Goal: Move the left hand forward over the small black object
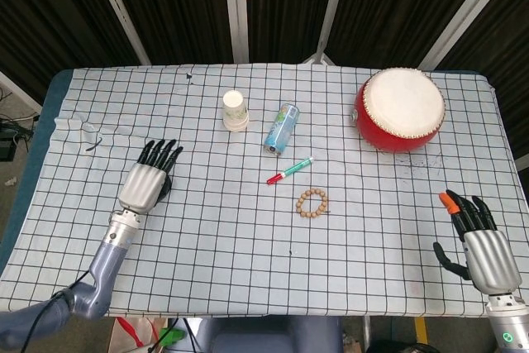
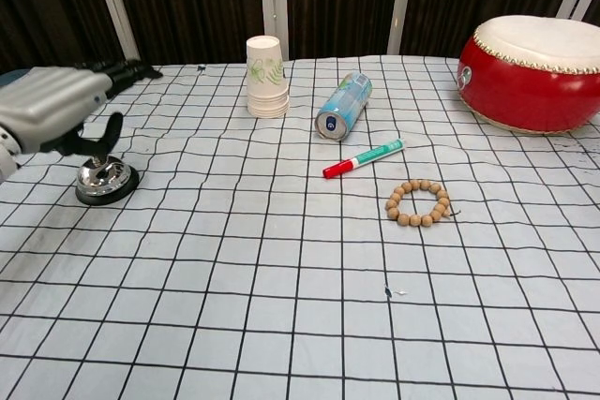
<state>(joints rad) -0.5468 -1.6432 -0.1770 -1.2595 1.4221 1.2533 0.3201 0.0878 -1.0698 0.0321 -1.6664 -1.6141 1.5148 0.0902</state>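
Observation:
The small black object is a desk bell (image 2: 106, 180) with a chrome dome on a black base, standing on the checked cloth at the left. My left hand (image 2: 56, 105) hovers above it with fingers stretched forward and thumb hanging down, holding nothing. From the head camera the left hand (image 1: 145, 181) covers the bell almost wholly. My right hand (image 1: 482, 241) lies near the table's front right corner, fingers spread and empty; the chest view does not show it.
A stack of paper cups (image 2: 266, 77), a lying can (image 2: 342, 105), a green-and-red marker (image 2: 364, 158) and a bead bracelet (image 2: 419, 202) occupy the middle. A red drum (image 2: 534, 72) stands at the back right. The table edge (image 1: 50, 121) runs along the left.

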